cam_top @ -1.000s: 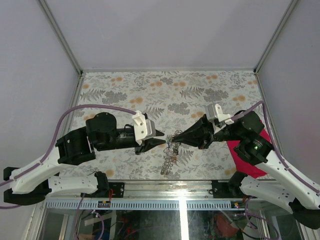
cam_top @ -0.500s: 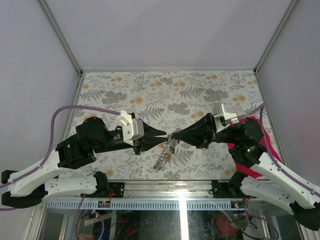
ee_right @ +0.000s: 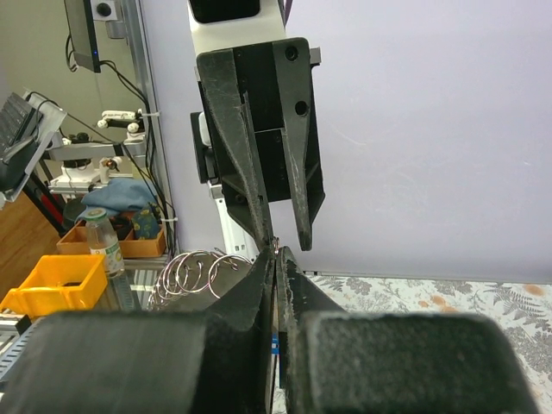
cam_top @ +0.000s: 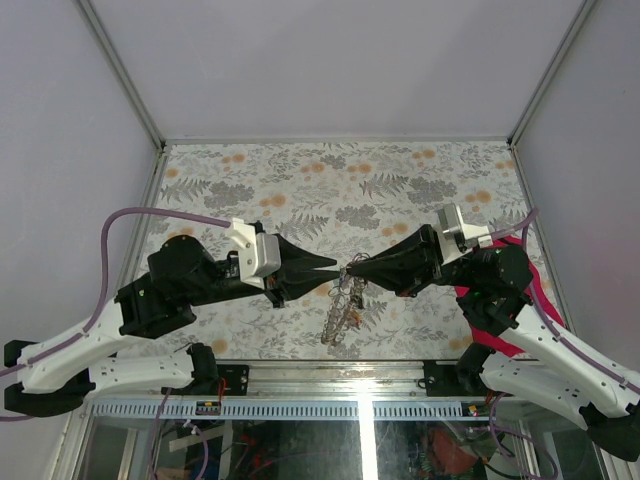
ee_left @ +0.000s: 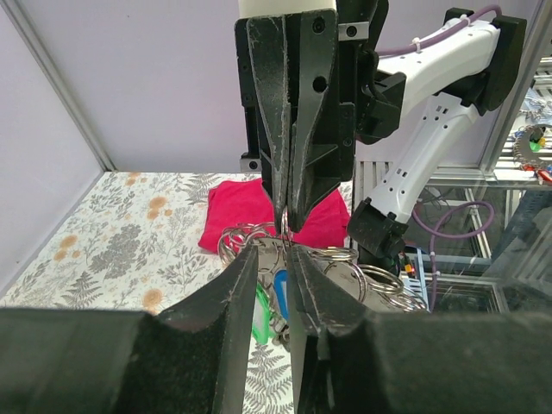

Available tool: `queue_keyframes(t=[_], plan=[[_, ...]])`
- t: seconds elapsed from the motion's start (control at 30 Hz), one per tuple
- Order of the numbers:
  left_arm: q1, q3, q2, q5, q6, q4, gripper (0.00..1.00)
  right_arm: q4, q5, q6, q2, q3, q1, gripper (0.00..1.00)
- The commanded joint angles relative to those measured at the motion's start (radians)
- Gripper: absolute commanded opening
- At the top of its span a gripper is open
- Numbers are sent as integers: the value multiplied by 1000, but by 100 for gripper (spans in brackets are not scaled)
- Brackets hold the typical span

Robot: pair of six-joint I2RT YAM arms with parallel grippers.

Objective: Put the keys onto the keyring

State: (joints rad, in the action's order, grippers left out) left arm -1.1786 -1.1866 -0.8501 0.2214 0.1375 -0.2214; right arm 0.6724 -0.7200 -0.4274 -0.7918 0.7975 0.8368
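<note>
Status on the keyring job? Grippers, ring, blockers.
Right gripper shut on thin silvery metal keyring, chain trailing down. Left gripper narrowly open, tips at the ring. Green-headed key and blue-headed key below the tips. Nothing seen blocking.

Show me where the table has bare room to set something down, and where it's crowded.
Bare: the whole far band of the floral table, between the back wall and both arms; also a small patch near the front edge between the chain and the crimson cloth. Crowded: the centre, where the left gripper and right gripper meet at the keyring.
</note>
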Motion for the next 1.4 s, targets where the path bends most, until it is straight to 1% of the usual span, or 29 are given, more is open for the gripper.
queue_keyframes(t=[0.0,0.5,0.93,1.23,1.37], plan=[[-7,12,-4,28,-23,101,20,119,10,-14,13,28,-3,0],[-7,15,-47,92,-43,128,21,113,3,-9,20,21,-2,0],[-6,21,-11,43,-31,119,22,79,15,17,41,22,-2,0],[-6,23,-4,70,-33,122,22,76,23,16,43,17,-2,0],[-7,23,-13,96,-33,125,25,75,28,17,45,16,-2,0]])
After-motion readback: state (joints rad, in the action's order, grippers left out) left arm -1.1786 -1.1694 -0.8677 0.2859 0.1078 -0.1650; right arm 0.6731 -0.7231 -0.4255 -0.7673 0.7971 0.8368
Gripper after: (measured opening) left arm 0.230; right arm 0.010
